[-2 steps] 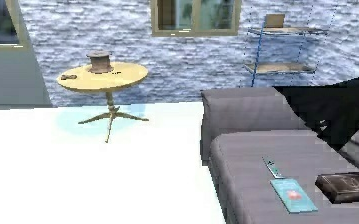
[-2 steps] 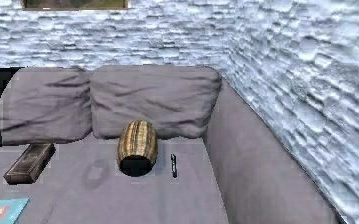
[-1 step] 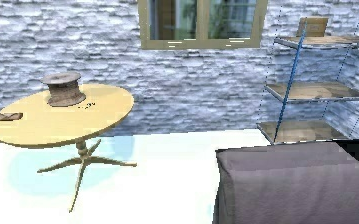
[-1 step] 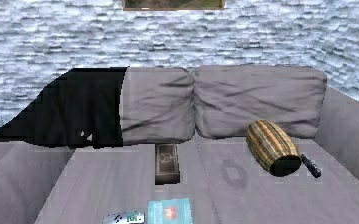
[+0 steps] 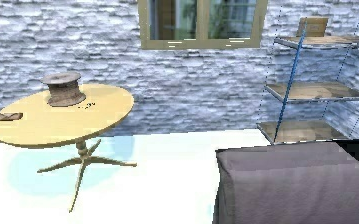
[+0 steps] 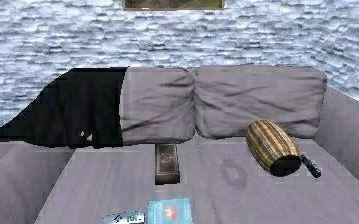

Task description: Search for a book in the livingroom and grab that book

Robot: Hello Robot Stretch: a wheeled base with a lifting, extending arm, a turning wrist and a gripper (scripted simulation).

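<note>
We see teal book [image 6: 170,211] flat on grey sofa [image 6: 97,185] seat, dark slab [image 6: 167,162] just beyond — gripper state we cannot tell.

Grey sofa [image 6: 47,190] spreads across the frame, and a black throw [image 6: 77,105] is draped over its back at the upper left. Dead centre on the seat lies a dark oblong thing [image 6: 167,163]. To the right sits a striped brown barrel shape [image 6: 272,147]. At the bottom edge lies a flat teal book [image 6: 170,211], with a small pale item [image 6: 122,217] just beside it. Behind it all stands a stone wall [image 6: 47,40].
</note>
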